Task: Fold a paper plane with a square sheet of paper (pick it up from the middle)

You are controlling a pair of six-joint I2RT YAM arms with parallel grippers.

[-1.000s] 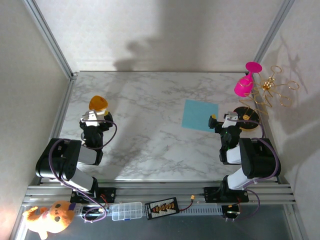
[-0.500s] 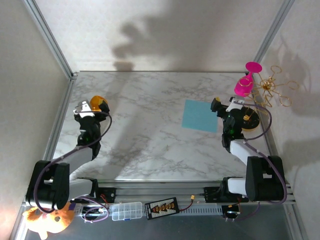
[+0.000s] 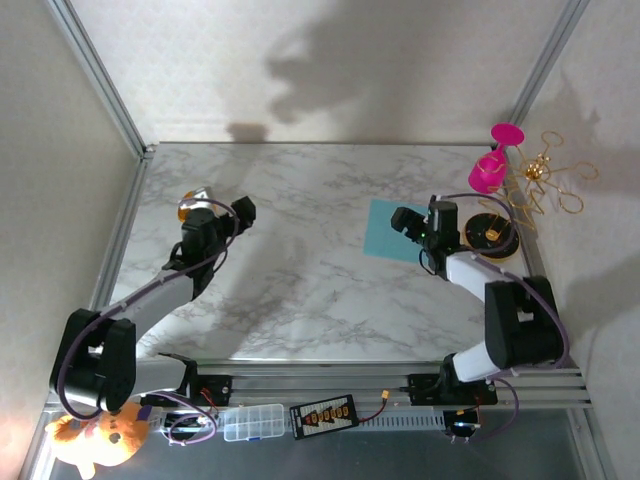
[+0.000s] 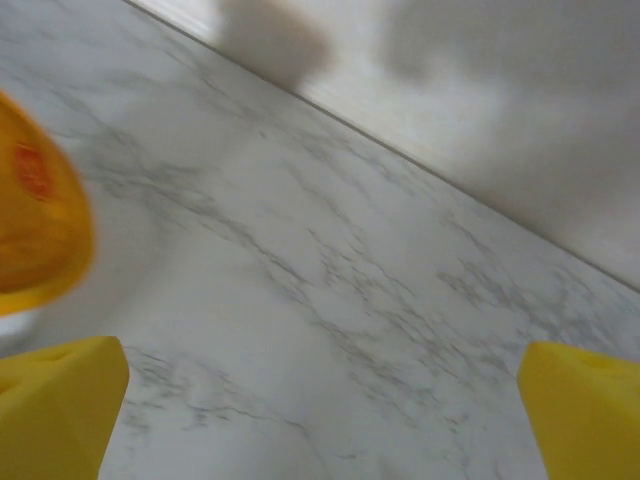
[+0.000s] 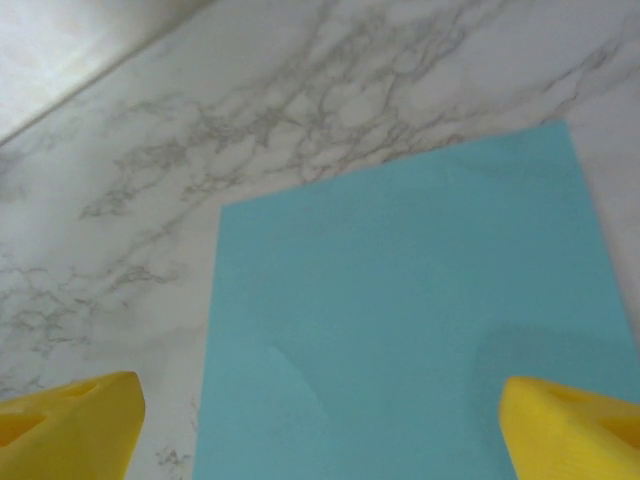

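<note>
The square sheet of paper is teal-blue and lies flat and unfolded on the marble table, right of centre; no paper plane is in view. My right gripper hovers over the sheet's right part and points left. In the right wrist view the sheet spans the gap between the yellow fingertips, and the right gripper is open and holds nothing. My left gripper is at the table's left, far from the sheet. It is open over bare marble.
An orange dome-shaped object sits just left of the left gripper, blurred at the left edge of the left wrist view. A pink glass, a gold wire stand and a dark disc crowd the back right corner.
Both arms have stretched out from their folded poses. The right gripper swung left onto the sheet's right part. The left gripper moved right, past the orange dome.
</note>
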